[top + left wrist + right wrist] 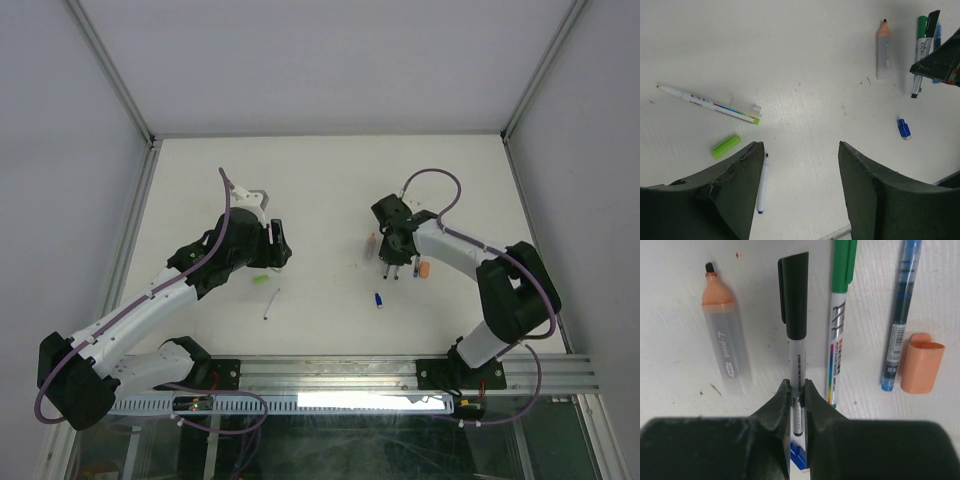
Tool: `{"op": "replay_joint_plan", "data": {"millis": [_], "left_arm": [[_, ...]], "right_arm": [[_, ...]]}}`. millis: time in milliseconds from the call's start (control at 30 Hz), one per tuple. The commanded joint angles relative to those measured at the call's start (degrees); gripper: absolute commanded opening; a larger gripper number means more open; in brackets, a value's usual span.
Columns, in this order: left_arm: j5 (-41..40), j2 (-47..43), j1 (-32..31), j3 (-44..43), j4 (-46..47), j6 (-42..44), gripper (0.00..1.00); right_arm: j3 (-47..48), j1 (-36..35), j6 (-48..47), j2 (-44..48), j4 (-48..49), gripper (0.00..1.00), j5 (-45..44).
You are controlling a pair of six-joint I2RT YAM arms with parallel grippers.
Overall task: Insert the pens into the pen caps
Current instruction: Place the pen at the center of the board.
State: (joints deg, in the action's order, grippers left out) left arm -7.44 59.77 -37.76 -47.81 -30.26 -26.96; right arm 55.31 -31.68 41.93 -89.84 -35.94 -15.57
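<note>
My right gripper (797, 385) is shut on the grey barrel of a pen (796, 365) that wears a black cap (794, 295), held low over the table. To its right lie a green-capped pen (840, 325), a blue pen (900, 315) and a loose orange cap (922, 362). A blue cap (797, 457) lies under the jaws. My left gripper (800, 145) is open over bare table. An uncapped white pen (761, 185) lies by its left finger, with a green cap (726, 146) and a second white pen (707, 103) further left.
An uncapped orange highlighter (725, 335) lies left of the held pen. In the top view the two grippers (275, 248) (392, 260) sit mid-table, with the blue cap (379, 300) just to the near side of the right one. A metal rail (400, 372) runs along the near edge.
</note>
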Motion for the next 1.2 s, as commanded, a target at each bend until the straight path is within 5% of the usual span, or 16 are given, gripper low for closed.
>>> {"op": "replay_joint_plan", "data": {"millis": [0,633,1167], "left_arm": [[0.24,-0.78,0.66,-0.58,2.37,0.77,0.62],[-1.31,0.24,0.93,-0.88,2.44,1.19,0.62],[-3.81,2.85,1.51,-0.99,0.03,0.82,0.63]], "right_arm": [[4.88,0.94,-0.04,-3.14,0.69,0.09,-1.23],[8.47,2.29,-0.71,-10.28,-2.71,0.21,-0.97],[5.27,2.16,-7.05,7.88,-0.58,0.32,4.92]]}}
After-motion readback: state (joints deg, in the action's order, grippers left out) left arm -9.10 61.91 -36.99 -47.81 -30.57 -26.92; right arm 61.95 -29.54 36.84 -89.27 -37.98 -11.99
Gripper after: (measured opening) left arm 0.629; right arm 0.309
